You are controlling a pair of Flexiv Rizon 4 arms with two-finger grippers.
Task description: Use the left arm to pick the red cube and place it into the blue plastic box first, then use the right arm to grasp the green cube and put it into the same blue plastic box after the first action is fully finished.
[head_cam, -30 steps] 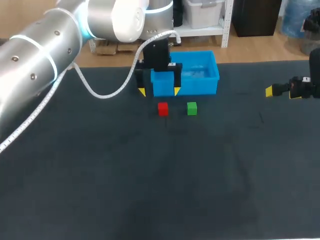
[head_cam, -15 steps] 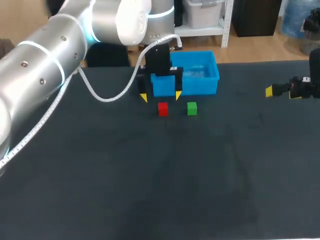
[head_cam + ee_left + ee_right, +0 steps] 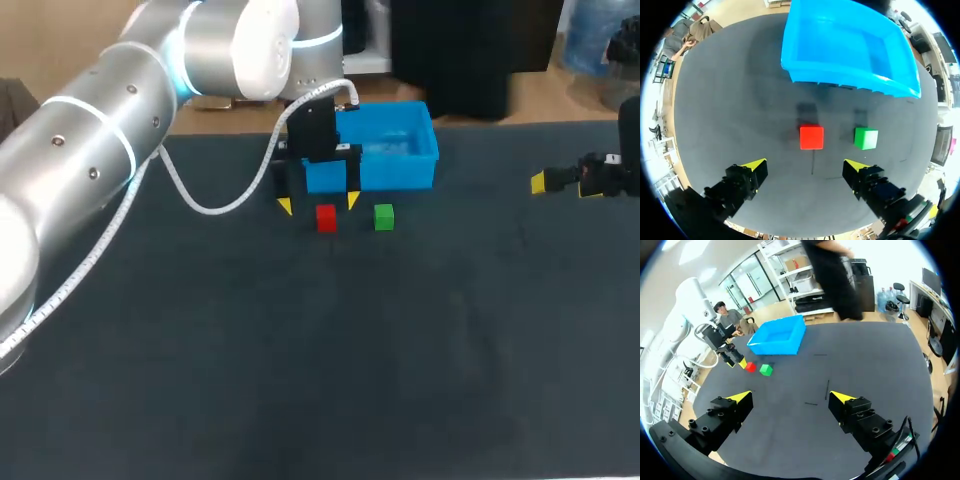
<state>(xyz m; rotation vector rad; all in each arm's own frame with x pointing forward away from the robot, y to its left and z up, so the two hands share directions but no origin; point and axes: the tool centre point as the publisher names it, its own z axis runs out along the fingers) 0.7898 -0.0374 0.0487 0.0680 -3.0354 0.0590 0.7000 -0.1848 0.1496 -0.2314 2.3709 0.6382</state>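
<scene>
Left jaws spread wide above the bench (image 3: 730, 100), gripping nothing. The red cube (image 3: 811, 137) lies just ahead, in line with their gap, green cube (image 3: 866, 138) beside it, blue box (image 3: 850, 74) beyond. Right jaws spread, empty, well apart.

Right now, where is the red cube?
In the head view, the red cube sits left of the green cube, in front of the blue box, under the left gripper's fingers.

Red cube (image 3: 326, 217) and green cube (image 3: 384, 216): both lying flat, side by side, not touching. Blue plastic box (image 3: 398, 176): upright, open-topped, just behind both cubes, separate from each.
</scene>
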